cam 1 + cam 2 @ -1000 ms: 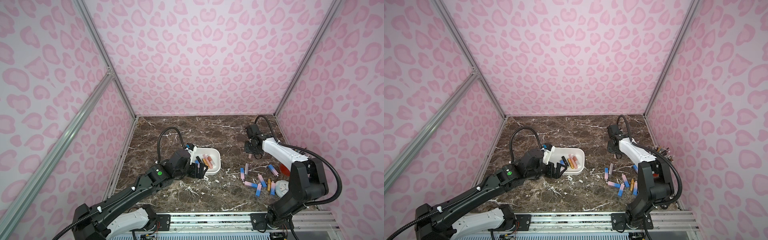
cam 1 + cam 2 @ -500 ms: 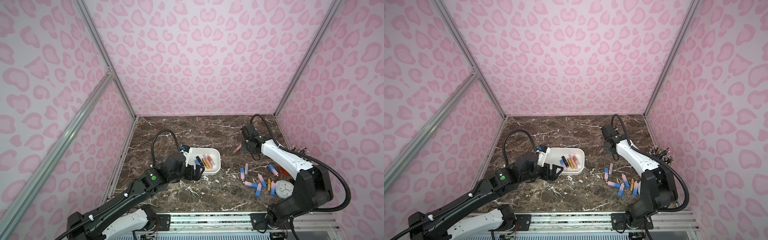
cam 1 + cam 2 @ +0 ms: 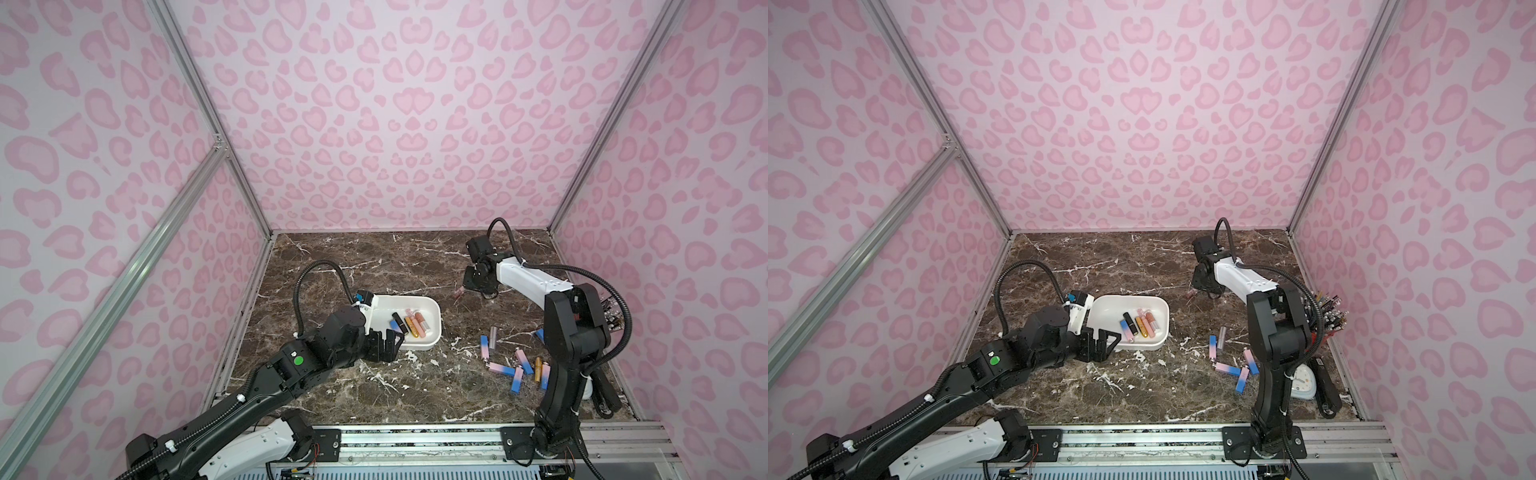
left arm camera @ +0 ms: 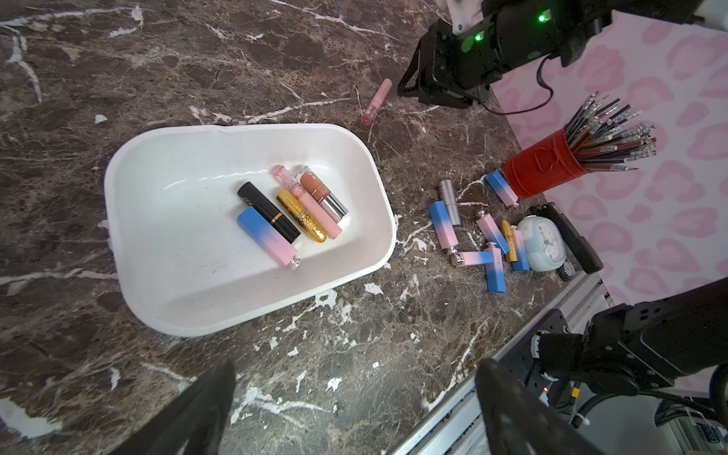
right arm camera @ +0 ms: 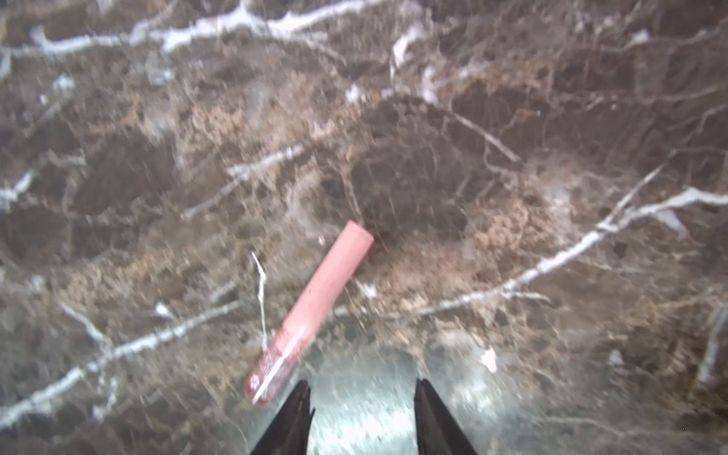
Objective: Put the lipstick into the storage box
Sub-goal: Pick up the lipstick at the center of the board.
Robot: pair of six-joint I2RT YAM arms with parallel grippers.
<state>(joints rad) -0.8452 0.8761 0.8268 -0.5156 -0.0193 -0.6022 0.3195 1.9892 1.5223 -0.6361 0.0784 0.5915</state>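
**Op:** Where's the lipstick rn?

**Spotter:** The pink lip gloss tube [image 5: 315,303] lies flat on the bench [image 3: 374,257], outside the storage box [image 4: 252,130] but near its rim. Your right pincer [image 5: 362,381] is just beside it, jaws part-way apart w/ nothing between them. Your left pincer [image 4: 352,368] is wide & empty, by the box.

**Op:** Risk?

**Spotter:** The tube sits off to one finger's side, not in the gap. If you close here you'll pinch air or flick it, and it's round, so it prob rolls. The wrist view's blurred, so I can't tell if they touch.

You'll find five lipsticks [image 4: 272,214] lying in the storage box [image 3: 437,328], near the middle of the table [image 3: 374,266]. A lone lipstick [image 4: 376,101] lies on the table behind and right of the box. A scatter of lipsticks [image 4: 443,222] lies between the box and the pencil cup [image 4: 539,165].
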